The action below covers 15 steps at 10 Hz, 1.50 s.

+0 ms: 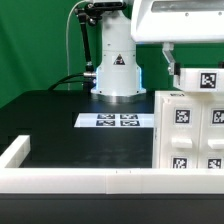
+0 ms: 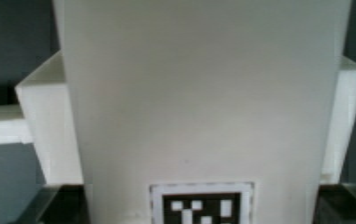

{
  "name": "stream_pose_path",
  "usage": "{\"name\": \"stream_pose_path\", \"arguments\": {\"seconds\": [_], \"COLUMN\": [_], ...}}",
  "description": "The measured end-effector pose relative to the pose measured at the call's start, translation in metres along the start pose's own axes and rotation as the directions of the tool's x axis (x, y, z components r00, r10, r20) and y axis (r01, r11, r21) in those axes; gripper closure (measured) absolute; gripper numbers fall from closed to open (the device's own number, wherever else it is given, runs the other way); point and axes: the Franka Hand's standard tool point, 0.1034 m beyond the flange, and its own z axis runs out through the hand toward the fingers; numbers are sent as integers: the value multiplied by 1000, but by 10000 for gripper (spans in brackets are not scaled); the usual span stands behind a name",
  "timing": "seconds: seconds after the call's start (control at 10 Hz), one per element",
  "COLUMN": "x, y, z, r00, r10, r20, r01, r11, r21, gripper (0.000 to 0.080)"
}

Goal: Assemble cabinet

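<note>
The cabinet [image 1: 190, 135] is a big white box with several black-and-white tags, standing at the exterior view's right on the black table. A white tagged panel [image 1: 203, 80] sits at its top edge. My gripper [image 1: 183, 70] comes down from above and is shut on this panel. In the wrist view the panel [image 2: 193, 100] fills the middle, with its tag [image 2: 201, 205] between my dark fingers [image 2: 50, 205]. The wider cabinet body [image 2: 33, 110] shows behind the panel on both sides. How the panel meets the cabinet is hidden.
The marker board [image 1: 118, 121] lies flat in front of the robot base [image 1: 115, 70]. A long low white rail [image 1: 80, 180] runs along the table's front and turns back at the exterior view's left [image 1: 15, 150]. Black cables hang behind the base.
</note>
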Motion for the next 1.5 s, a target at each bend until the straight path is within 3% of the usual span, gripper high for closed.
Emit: {"name": "stream_pose_path", "arguments": {"seconds": [0.3,0.5,0.7,0.9,1.0,1.2,1.3,1.5], "x": [-1,-1,0,2,2,2,2,5], "y": [-2,-3,-2,-3,-3,-3,-3,-3], "z": [0,1,1,2,2,2,2,-3], "r00": [952,826,620,205,118,-204,-240,-153], "r10": [305,563,785,976,988,969,960,977], "r20": [8,-12,12,77,98,138,142,150], "r01": [-305,-563,-784,-978,-992,-978,-970,-987], "r11": [952,826,618,201,113,-208,-244,-159], "r21": [10,37,60,65,58,17,11,30], "gripper": [243,243,243,243,243,243,243,201]}}
